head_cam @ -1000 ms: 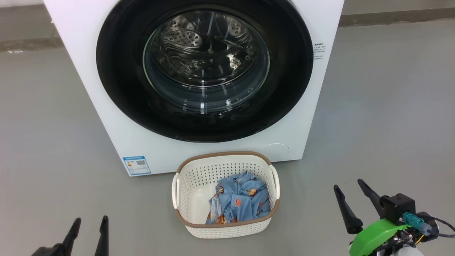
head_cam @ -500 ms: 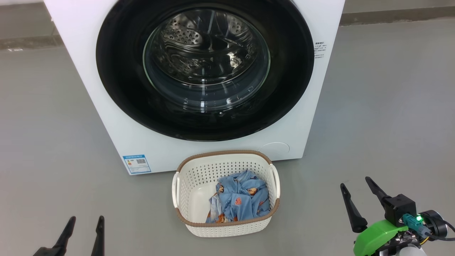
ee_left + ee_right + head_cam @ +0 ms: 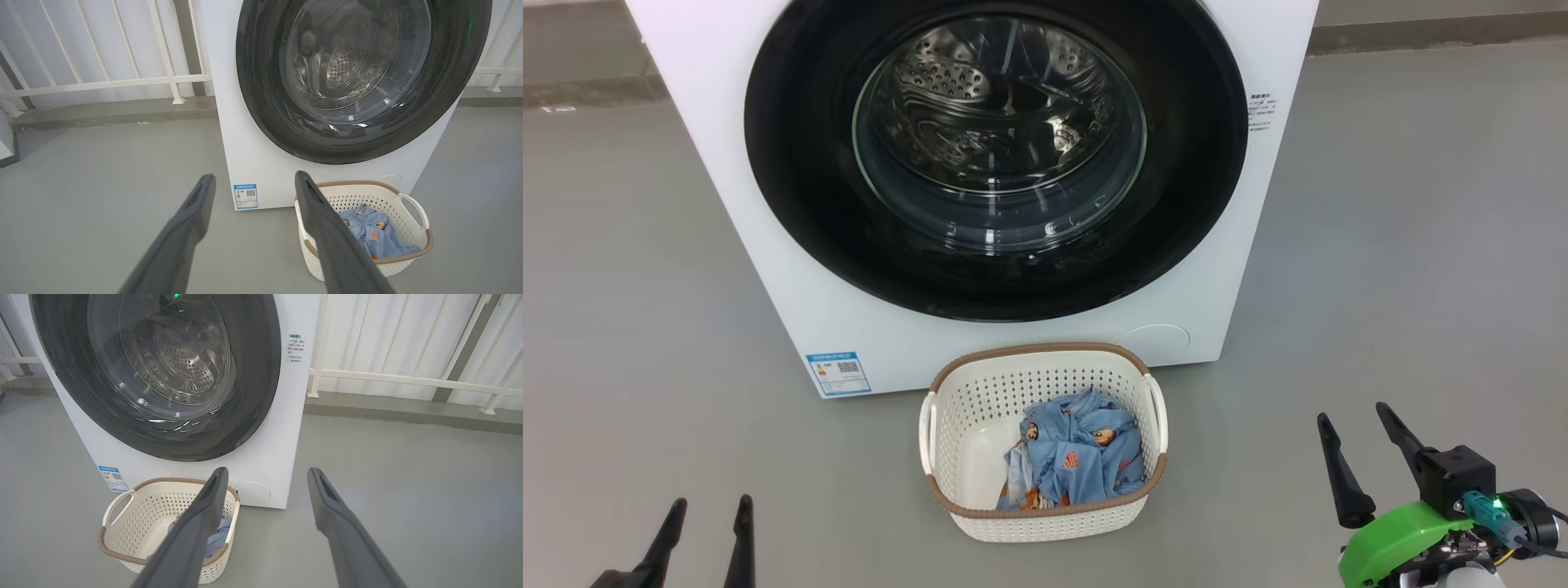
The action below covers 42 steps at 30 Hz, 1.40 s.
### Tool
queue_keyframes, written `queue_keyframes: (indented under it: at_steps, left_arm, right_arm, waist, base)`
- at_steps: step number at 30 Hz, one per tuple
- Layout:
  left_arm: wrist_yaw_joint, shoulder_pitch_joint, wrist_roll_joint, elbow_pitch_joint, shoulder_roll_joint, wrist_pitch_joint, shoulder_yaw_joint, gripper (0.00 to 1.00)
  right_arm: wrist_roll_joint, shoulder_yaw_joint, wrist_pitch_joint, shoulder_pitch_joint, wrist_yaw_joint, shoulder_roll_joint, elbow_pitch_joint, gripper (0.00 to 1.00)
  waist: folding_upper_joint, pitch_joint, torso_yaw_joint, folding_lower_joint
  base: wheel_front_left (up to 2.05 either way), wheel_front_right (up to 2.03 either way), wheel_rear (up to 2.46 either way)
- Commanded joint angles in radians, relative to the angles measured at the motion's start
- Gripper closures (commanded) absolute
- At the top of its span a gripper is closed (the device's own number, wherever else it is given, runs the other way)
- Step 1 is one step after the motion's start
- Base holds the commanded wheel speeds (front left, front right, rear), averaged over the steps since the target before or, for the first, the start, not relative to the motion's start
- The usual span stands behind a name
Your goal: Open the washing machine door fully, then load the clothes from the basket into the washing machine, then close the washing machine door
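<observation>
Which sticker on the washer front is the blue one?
The energy label at the washing machine's lower left corner; the other marking, right of the door, is small text on white.

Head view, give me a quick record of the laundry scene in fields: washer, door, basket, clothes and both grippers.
washer: white, standing on the grey floor
door: shut, flush with the washer's front
basket: upright on the floor, just in front of the washer
clothes: blue printed garment bunched in the basket's right half
left gripper: open, empty, low at the left, apart from the basket
right gripper: open, empty, low at the right, apart from the basket
task step: door not yet opened
</observation>
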Motion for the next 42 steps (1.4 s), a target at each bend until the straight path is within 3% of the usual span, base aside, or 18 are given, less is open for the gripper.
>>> queue_keyframes:
  at_steps: [1,17,42]
  left_arm:
    - [0.005,-0.033,0.013,-0.020,0.019,-0.012,0.040,0.00]
    - [0.000,-0.036,0.017,-0.019,0.012,-0.012,0.059,0.00]
    - [-0.010,-0.042,-0.009,-0.018,0.007,-0.012,0.054,0.00]
  right_arm:
    - [0.009,0.020,-0.010,-0.032,-0.001,0.000,-0.028,0.00]
    - [0.063,0.010,-0.013,-0.036,-0.001,0.011,-0.019,0.00]
    - [0.053,0.003,-0.013,-0.027,-0.001,0.014,-0.042,0.00]
  waist:
    - [0.0000,0.000,0.000,0.0000]
    - [0.0000,0.006,0.002,0.0000]
    - [0.0000,0.000,0.004,0.0000]
  base:
    - [0.00,0.00,0.00]
    - [0.00,0.00,0.00]
    - [0.00,0.00,0.00]
